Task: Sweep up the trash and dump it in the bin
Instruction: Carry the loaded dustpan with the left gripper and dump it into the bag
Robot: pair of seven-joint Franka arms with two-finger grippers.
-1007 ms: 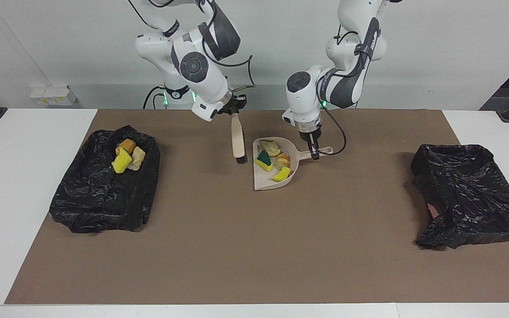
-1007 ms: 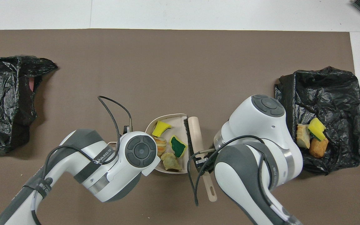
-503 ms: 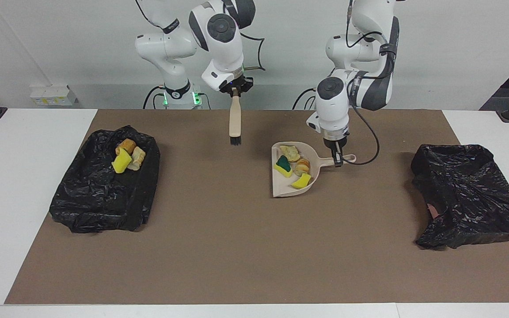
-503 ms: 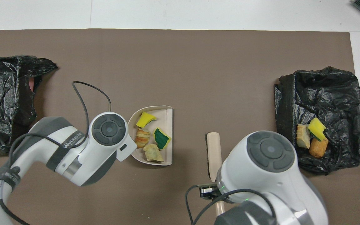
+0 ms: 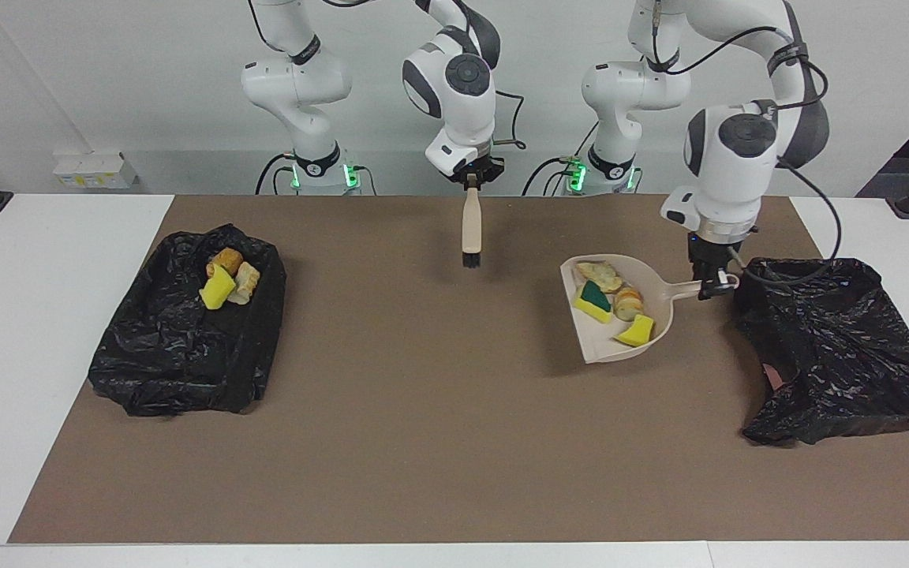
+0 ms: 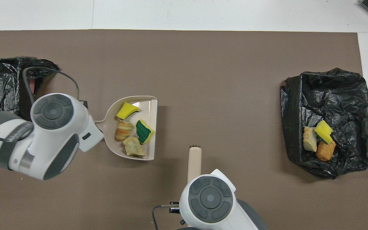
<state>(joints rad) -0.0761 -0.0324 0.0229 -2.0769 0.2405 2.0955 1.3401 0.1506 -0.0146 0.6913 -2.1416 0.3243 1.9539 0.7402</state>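
My left gripper (image 5: pixel 713 285) is shut on the handle of the beige dustpan (image 5: pixel 611 347) and holds it level well above the mat, beside the black-bagged bin (image 5: pixel 841 347) at the left arm's end. Several trash pieces lie in the pan (image 6: pixel 151 105): a yellow sponge chunk (image 5: pixel 634 330), a green-topped sponge (image 6: pixel 144 131) and two pastry lumps (image 6: pixel 124 129). My right gripper (image 5: pixel 471 183) is shut on the beige brush (image 5: pixel 471 229), which hangs bristles down over the middle of the mat; it also shows in the overhead view (image 6: pixel 194 163).
A second black-bagged bin (image 5: pixel 186 347) at the right arm's end holds three trash pieces (image 5: pixel 226 284), also seen from overhead (image 6: pixel 319 140). The brown mat (image 5: pixel 423 434) covers the table between the bins.
My left arm has carried the loaded dustpan from the middle of the mat toward the bin at the left arm's end. My right arm has moved the brush away from the pan.
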